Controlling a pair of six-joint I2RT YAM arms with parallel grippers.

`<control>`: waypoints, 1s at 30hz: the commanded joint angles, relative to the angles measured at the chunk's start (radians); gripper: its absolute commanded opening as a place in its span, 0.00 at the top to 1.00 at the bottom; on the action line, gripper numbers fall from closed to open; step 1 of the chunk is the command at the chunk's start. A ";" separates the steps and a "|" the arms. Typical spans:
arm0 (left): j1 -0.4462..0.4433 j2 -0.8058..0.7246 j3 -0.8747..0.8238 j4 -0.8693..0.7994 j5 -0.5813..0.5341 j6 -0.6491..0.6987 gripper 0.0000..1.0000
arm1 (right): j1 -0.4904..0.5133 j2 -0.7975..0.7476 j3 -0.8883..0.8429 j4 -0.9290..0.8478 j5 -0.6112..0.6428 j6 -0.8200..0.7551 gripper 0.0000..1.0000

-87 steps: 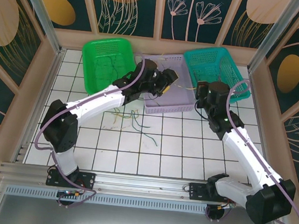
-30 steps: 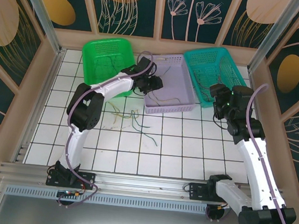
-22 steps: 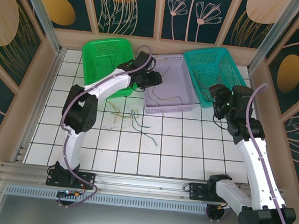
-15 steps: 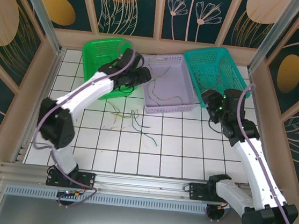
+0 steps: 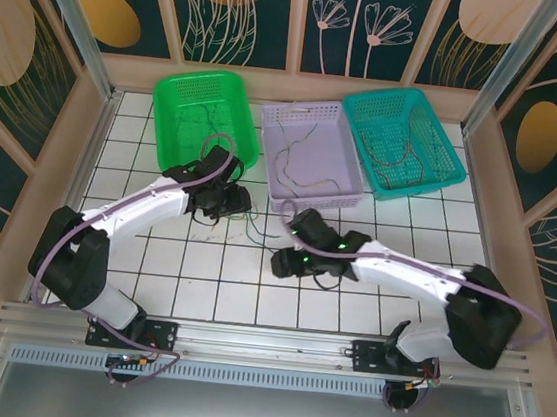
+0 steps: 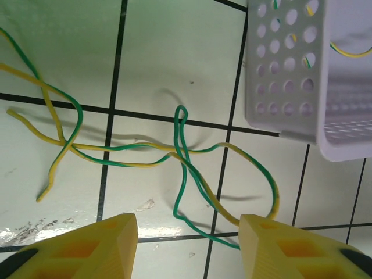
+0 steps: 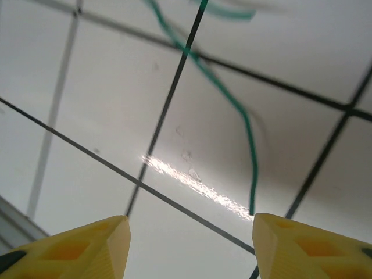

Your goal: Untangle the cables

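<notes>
Left hand [image 6: 189, 247] hangs spread over the cables [image 6: 174, 150], mid-frame; lilac basket [image 6: 290, 110] upper right. Right hand [image 7: 189, 244] spread too, above one green wire [image 7: 251, 163].

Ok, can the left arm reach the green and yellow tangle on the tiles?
Probably yes: the left gripper hangs open right above the tangle, nothing lies between them, and the lilac basket sits aside.

Green basket [image 5: 164, 125], lilac basket [image 5: 322, 199], teal basket [image 5: 417, 191], tiled table [image 5: 200, 282]

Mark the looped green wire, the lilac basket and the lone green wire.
looped green wire [image 6: 181, 109]: left wrist view, top of its loop.
lilac basket [image 6: 285, 87]: left wrist view, perforated wall.
lone green wire [image 7: 252, 174]: right wrist view, lower straight stretch.
</notes>
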 commanded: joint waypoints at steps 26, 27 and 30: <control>0.007 -0.029 -0.194 0.224 -0.108 -0.363 0.46 | 0.061 0.272 0.123 -0.074 0.216 -0.120 0.89; 0.011 -0.013 -0.195 0.243 -0.114 -0.381 0.41 | 0.062 0.249 0.113 -0.070 0.207 -0.124 0.93; 0.012 0.049 -0.177 0.268 -0.137 -0.399 0.36 | 0.070 0.175 0.093 -0.065 0.178 -0.142 1.00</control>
